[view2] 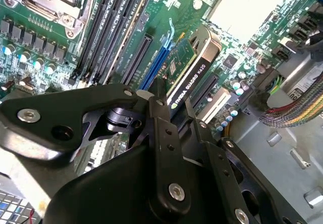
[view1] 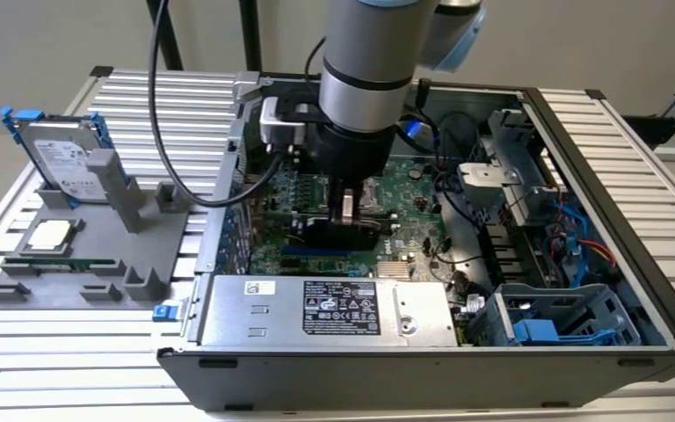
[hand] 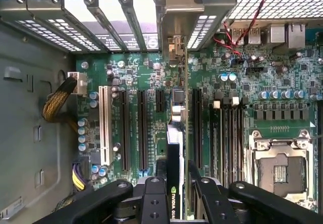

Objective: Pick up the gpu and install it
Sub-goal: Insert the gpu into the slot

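Exterior view: my pincer (view1: 344, 211) is down inside the open computer case (view1: 619, 264), clenched on the gpu (view1: 340, 233), which stands on edge over the motherboard (view1: 414, 189). Both wrist views confirm it: fingers (hand: 155, 196) press the two faces of the card (hand: 174, 148), black cooler side showing its label in the second wrist view (view2: 189, 77). In the first wrist view the card's lower edge runs along an expansion slot (hand: 193, 128), just beside the black slots; I can't tell whether it's seated. Its far end points at the rear slot covers (hand: 126, 17). Beyond the pincer, the empty CPU socket (hand: 282, 166). Along the case's near side, the power supply (view1: 326, 312). Outside the case, on the counter (view1: 138, 97), a grey fixture (view1: 91, 255) carrying the hard drive (view1: 62, 158).
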`<state>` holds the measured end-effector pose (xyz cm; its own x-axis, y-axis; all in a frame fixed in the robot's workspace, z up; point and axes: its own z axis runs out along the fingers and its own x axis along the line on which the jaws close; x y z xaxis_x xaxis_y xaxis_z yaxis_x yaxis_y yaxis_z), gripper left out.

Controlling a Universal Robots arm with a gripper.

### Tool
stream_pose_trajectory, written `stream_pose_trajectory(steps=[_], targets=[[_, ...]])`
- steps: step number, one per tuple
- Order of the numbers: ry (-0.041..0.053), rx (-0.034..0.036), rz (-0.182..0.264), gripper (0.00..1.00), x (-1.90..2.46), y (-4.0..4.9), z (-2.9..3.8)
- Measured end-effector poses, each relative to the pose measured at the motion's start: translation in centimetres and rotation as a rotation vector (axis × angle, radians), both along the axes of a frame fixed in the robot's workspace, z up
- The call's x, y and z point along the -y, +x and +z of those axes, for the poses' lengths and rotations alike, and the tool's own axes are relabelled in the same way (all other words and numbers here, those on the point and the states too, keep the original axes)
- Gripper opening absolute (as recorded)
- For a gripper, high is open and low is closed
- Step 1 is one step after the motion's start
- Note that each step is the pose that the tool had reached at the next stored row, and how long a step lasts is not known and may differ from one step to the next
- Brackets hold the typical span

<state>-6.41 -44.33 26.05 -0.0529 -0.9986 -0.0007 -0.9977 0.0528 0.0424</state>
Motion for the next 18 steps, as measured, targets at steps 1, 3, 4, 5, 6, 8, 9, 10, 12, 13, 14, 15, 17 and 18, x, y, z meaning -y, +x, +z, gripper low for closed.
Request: stream_pose_trajectory(steps=[1,3,4,5,6,8,9,10,12,13,14,15,17,18], targets=[[0.0001,0.0,0.0,0.0,0.0,-0.06,-0.07],[-0.0002,-0.0001,0.0,0.0,0.0,-0.18,-0.14],[-0.0003,-0.0002,0.0,0.0,0.0,-0.23,-0.16],[-0.0003,-0.0002,0.0,0.0,0.0,-0.27,-0.18],[-0.0002,-0.0002,0.0,0.0,0.0,-0.29,-0.19],[0.0001,-0.0003,0.0,0.0,0.0,-0.32,-0.22],[0.0003,-0.0008,0.0,0.0,0.0,-0.33,-0.22],[0.0009,-0.0012,0.0,0.0,0.0,-0.36,-0.23],[0.0024,-0.0024,0.0,0.0,-0.01,-0.39,-0.24],[0.0028,-0.0034,0.0,0.0,-0.01,-0.4,-0.24],[0.0027,-0.0056,0.0,0.0,0.0,-0.4,-0.24],[0.0027,-0.0074,0.0,0.0,0.0,-0.41,-0.24],[0.0029,-0.008,0.0,0.0,0.0,-0.41,-0.22],[0.003,-0.0081,0.0,0.0,0.0,-0.4,-0.2]])
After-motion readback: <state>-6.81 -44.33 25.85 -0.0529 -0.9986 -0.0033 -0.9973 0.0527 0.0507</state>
